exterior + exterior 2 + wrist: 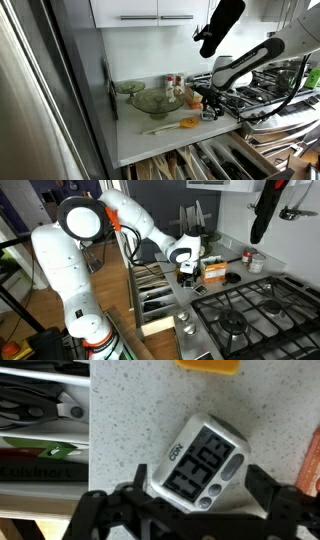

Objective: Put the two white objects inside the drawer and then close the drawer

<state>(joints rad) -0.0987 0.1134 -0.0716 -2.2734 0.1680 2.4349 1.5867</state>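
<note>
Neither placement is done. The drawer (40, 420) stands open, and one white object, a digital timer (203, 470), lies on the countertop (130, 410) near its drawer-side edge. The tool (200, 498) is fully open, straddling the timer and gripping nothing. The timer is rectangular with a grey display and large dark digits. The second object cannot be identified.

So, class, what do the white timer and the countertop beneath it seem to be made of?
The white timer: likely plastic, smooth and slightly glossy, with moulded rounded corners and a grey display window. The countertop: looks like stone or stone-look composite, pale grey with fine dark speckles; which one cannot be told.
</note>
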